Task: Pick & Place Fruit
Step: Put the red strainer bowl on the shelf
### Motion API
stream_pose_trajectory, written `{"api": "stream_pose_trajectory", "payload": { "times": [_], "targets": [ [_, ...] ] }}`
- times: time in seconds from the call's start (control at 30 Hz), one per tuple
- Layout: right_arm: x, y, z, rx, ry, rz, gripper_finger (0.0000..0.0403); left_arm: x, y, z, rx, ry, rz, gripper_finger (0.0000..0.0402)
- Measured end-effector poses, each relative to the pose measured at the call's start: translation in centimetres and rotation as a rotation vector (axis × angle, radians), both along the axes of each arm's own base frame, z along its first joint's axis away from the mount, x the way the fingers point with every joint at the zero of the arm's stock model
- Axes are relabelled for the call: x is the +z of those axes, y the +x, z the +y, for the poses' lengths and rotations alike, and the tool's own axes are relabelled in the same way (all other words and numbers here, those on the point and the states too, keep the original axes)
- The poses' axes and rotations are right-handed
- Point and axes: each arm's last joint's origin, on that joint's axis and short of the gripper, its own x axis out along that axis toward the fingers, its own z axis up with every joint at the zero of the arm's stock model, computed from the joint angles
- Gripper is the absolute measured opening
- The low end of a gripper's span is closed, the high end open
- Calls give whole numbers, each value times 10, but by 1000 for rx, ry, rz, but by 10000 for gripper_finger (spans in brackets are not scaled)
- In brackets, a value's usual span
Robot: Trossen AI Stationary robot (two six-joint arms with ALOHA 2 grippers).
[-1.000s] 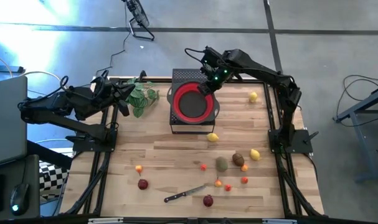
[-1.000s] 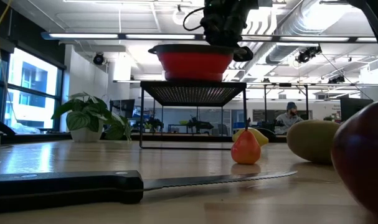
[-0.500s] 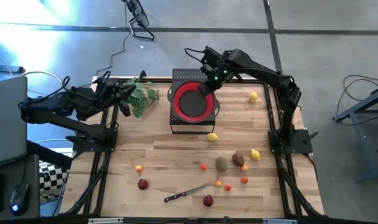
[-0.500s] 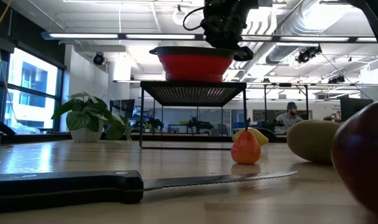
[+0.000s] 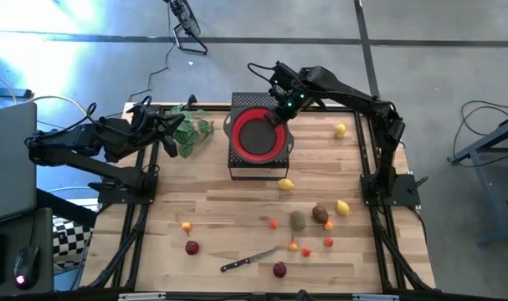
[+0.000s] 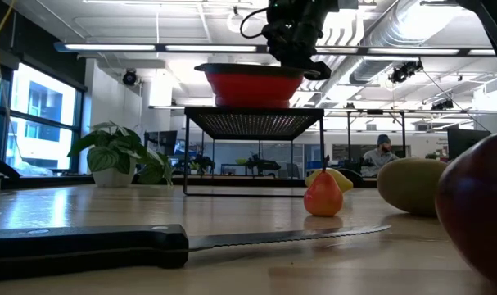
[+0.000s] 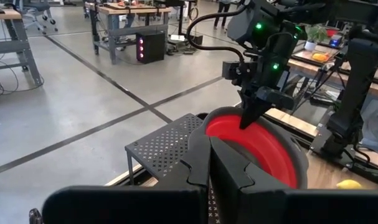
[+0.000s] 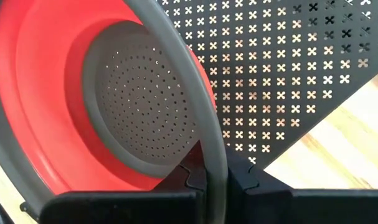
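A red colander [image 5: 258, 136] with a grey rim sits on a black perforated stand [image 5: 237, 165] at the far middle of the table. My right gripper [image 5: 278, 115] reaches down onto its far right rim and is shut on it. Fruit lies loose on the wood nearer the front. There are yellow lemons [image 5: 285, 185] [image 5: 343, 207] [image 5: 341, 130], a brown oval [image 5: 320, 213] and an olive-green oval [image 5: 298, 220]. Dark red balls [image 5: 192, 247] [image 5: 279, 269] and several tiny orange and red pieces [image 5: 293, 246] lie there too. My left gripper [image 5: 168, 125] hovers shut and holding nothing at the far left, pointing toward the colander. My right gripper pinches the colander's grey rim [image 8: 208, 140] between its two fingers, at the far right of the bowl. The rim runs through between them. The fingers [image 7: 246, 118] come slanting down from above. In the low view the colander's bottom [image 6: 252, 102] lies on the stand's top.
A green leafy plant [image 5: 189, 130] stands at the far left beside my left gripper. A black-handled knife [image 5: 248, 260] lies near the front edge, among the fruit. Bare wood stretches across the table's left half.
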Motion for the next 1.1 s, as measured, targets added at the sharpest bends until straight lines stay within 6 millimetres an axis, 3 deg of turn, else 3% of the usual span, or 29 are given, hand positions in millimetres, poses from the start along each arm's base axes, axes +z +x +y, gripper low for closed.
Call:
{"api": "stream_pose_trajectory", "payload": {
  "times": [0.37, 0.77, 1.1],
  "targets": [
    [1, 1, -1, 0, -11, -12, 12, 0, 0, 0, 0, 0, 0, 1],
    [3, 4, -5, -38, -112, -19, 85, 0, 0, 0, -1, 3, 5, 1],
    [22, 1, -5, -25, -191, -126, 91, 0, 0, 0, -1, 3, 6, 1]
  ]
}}
